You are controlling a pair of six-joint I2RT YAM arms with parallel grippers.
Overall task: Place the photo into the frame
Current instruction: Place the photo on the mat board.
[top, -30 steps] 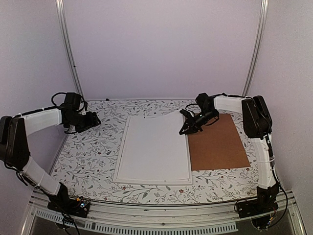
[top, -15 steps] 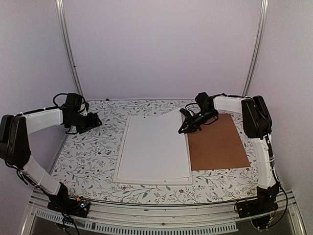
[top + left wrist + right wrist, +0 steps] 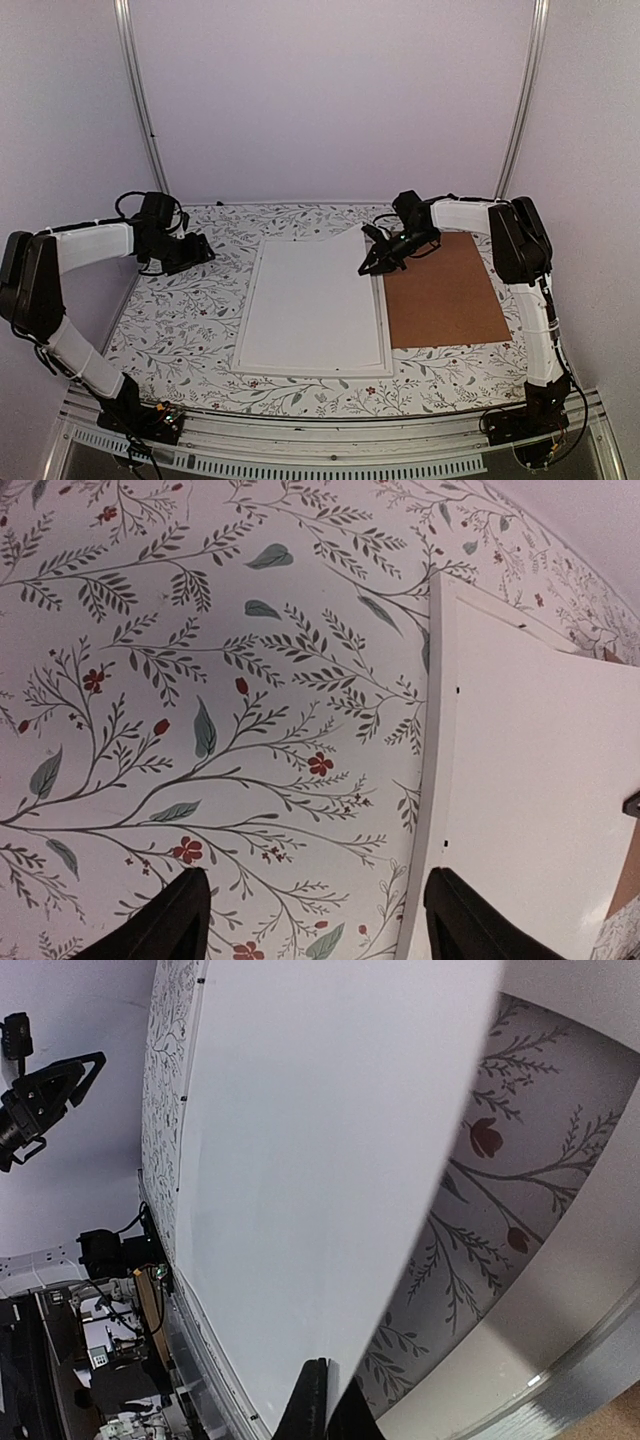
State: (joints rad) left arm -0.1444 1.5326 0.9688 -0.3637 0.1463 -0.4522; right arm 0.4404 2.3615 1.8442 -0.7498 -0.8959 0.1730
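Looks nearly done: photo (image 3: pixel 315 300) lying white back up in frame (image 3: pixel 243 335) on counter (image 3: pixel 180 320), far right corner lifted. Right gripper (image 3: pixel 372 262) jaws pinching that corner. Left gripper (image 3: pixel 205 250) jaws open, empty, off to the side. Left to do: seat corner, let go.

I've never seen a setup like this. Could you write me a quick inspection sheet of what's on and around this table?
Surface: table covered in a floral print.
Job's things: photo lies white back up on the frame, its far right corner raised; the frame lies flat mid-table.
Clutter: brown panel lying flat, right beside the frame.
Hands: right hand shut on the photo's raised corner; left hand open, holding nothing, over the table's far left.
Cables: black cables loop at both wrists, clear of the photo.
Surroundings: plain pale walls, two metal rails; slotted metal bar along the front edge, other gear beyond the table.
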